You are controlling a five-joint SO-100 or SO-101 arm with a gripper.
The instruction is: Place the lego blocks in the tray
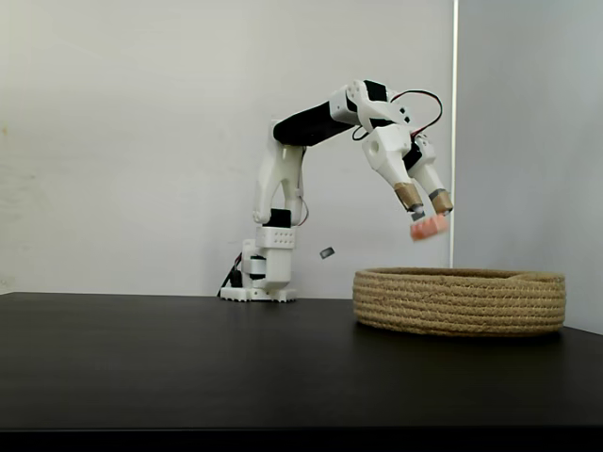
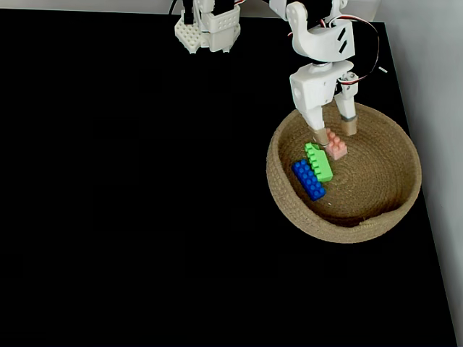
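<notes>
Fixed views from the side and from above both show the tool point(image 1: 430, 209) letting go of the pink brick point(image 1: 430, 226) above the basket point(image 1: 460, 301) on the black counter point(image 2: 130, 188). Seen from above, the green brick point(image 2: 318, 162) and blue brick point(image 2: 309, 179) lie side by side inside the basket. I judge the bricks light, rigid and smooth-walled, likely to slip; pinching the flat sides looks safest. Dropped from this height the pink one may bounce, though the rim should contain it.
</notes>
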